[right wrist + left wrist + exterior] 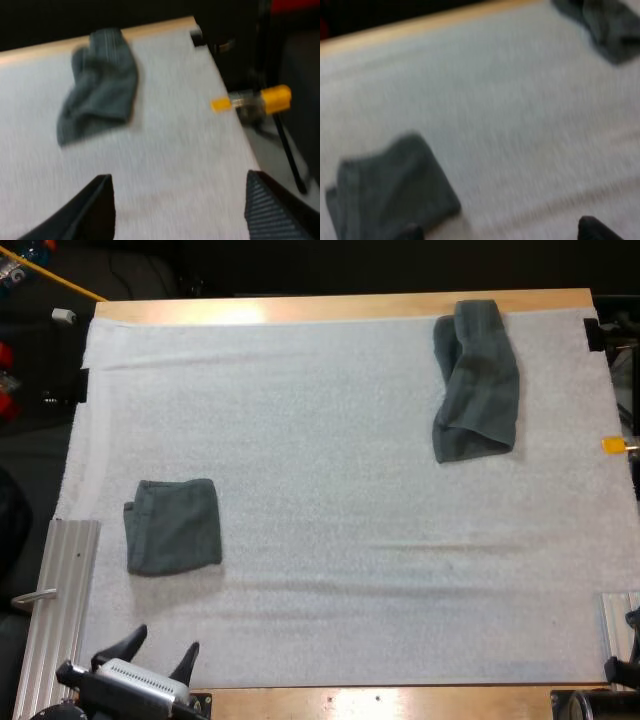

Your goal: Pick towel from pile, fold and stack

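A folded towel (pixel 173 526) lies flat on the white mat (pixel 330 500) toward the near left of the counter (pixel 300 308). A crumpled towel (pixel 477 380) sprawls at the far right, its top end lapping over the mat's far edge onto the wood. The 2 towels sit well apart, with bare mat between them. The left claw (pixel 158 652) hovers at the mat's near edge, short of the folded towel and pointing toward it, its 2 fingers spread and gripping nothing. A metal rail (pixel 60 610) runs beside it along the mat's left side. The right claw (pixel 180 210) hangs over the mat's right side, aimed at the crumpled towel from well back. Its 2 ridged fingers (pixel 272 210) are likewise released wide, clear of the cloth.
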Controlling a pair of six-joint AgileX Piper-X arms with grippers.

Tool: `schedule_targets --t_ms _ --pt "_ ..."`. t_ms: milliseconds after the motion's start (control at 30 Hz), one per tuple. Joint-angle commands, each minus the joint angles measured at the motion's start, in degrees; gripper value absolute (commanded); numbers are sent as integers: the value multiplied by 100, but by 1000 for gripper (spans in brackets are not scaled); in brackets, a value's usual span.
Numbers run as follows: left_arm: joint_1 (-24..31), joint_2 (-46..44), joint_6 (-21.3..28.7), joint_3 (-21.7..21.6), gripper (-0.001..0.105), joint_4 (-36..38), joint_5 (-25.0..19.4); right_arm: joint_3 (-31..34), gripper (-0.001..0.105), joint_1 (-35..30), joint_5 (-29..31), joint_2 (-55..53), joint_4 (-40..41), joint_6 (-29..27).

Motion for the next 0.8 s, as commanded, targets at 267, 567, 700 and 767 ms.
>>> schedule_targets --t_ms 267,567,700,767 --pt "5 -797 -30 910 59 -1780 -14 658 55 -19 -5 -228 -1346 -90" --pt "5 -797 -76 1529 59 -2149 -14 1608 55 -19 -5 -220 -1426 -79" --pt "5 -797 -95 1533 59 -2160 -14 1676 55 -19 -5 -220 -1532 -62" --pt "5 -797 -94 1533 59 -2160 -14 1676 55 -19 -5 -220 -1532 -62"
